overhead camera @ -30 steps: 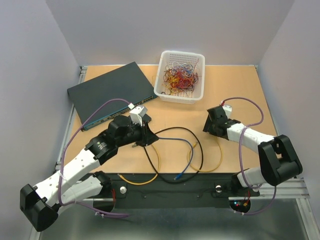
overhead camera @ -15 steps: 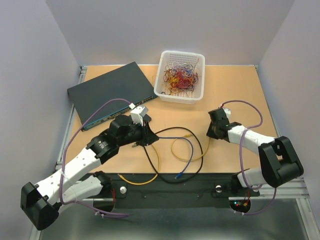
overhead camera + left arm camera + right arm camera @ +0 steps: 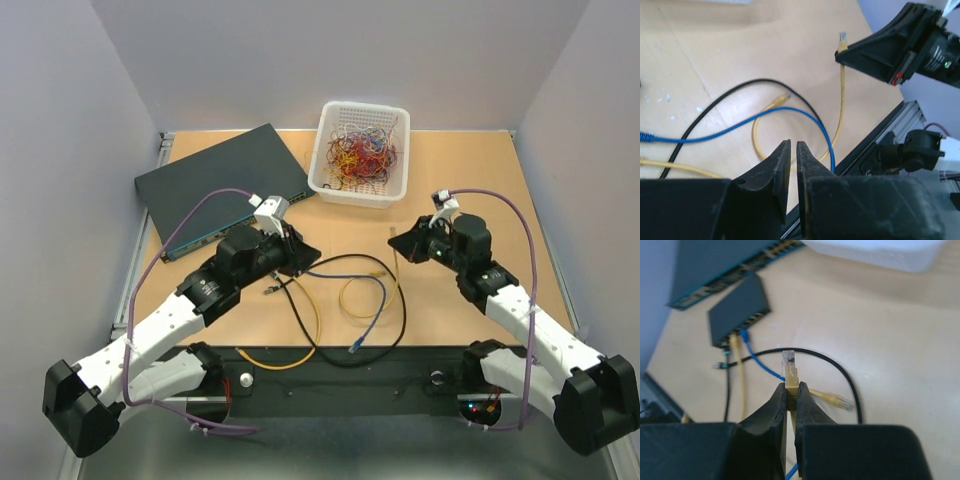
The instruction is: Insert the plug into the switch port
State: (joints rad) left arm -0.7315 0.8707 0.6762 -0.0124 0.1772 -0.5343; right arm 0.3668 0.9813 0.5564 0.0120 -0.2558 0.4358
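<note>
My right gripper (image 3: 790, 386) is shut on the yellow plug (image 3: 789, 362), whose clear tip sticks out past the fingertips. The plug (image 3: 842, 39) hangs above the table at mid-right, pointing up and toward the back, with its yellow cable trailing down. The small black switch (image 3: 737, 310) lies flat farther left. Its port row (image 3: 749, 324) faces me, with a blue and a yellow cable plugged in at the left end. In the top view my left gripper (image 3: 314, 260) covers the switch. The left gripper (image 3: 793, 145) is shut on nothing, raised above the table.
A large dark blue-grey box (image 3: 220, 185) lies at the back left. A white basket (image 3: 360, 150) of coloured wires stands behind centre. Black (image 3: 400, 305), blue (image 3: 368, 318) and yellow (image 3: 345, 300) cables loop between the arms. A black rail (image 3: 340, 378) runs along the front.
The right gripper has closed on the yellow plug and raised it off the table, swinging to point left. The yellow cable was dragged into a loop. The left gripper moved slightly back.
</note>
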